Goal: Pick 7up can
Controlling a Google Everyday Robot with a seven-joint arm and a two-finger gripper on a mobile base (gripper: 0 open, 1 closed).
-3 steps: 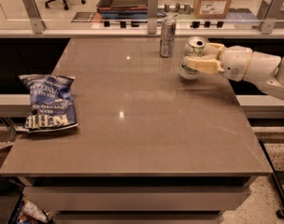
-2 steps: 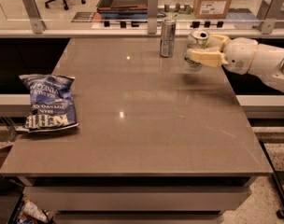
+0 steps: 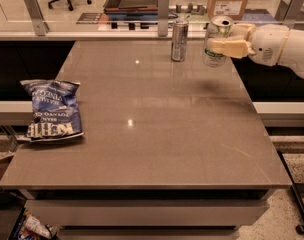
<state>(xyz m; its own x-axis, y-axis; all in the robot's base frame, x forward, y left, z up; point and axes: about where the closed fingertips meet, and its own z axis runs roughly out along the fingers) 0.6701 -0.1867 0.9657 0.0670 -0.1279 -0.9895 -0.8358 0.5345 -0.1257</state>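
The 7up can (image 3: 214, 56), short with a white body and a silver top, hangs in the air above the table's far right part, clear of the surface. My gripper (image 3: 218, 45) reaches in from the right and is shut on the can, its cream fingers (image 3: 227, 47) wrapped around the can's middle. The white arm (image 3: 284, 46) extends off the right edge. The can's lower part shows below the fingers; its lettering is mostly hidden.
A taller slim silver can (image 3: 179, 40) stands at the far edge of the brown table (image 3: 157, 134), left of the held can. A blue chip bag (image 3: 51, 110) lies at the left edge. A rail with posts runs behind the table.
The gripper has lifted the 7up can off the table and carried it up and slightly to the right. The silver can and chip bag have not moved.
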